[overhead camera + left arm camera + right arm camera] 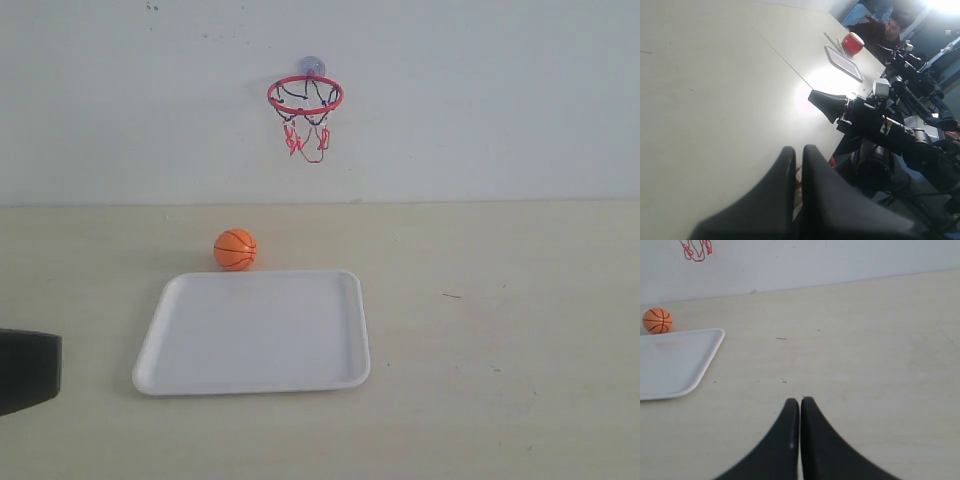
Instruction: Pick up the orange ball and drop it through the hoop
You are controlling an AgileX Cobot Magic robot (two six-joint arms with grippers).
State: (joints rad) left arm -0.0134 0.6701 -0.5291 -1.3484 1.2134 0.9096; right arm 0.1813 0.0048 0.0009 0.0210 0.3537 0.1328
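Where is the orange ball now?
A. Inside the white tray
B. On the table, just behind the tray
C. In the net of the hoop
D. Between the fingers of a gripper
B: the ball sits on the table just beyond the far rim of the tray, not inside it.

One orange ball, one hoop, one white tray
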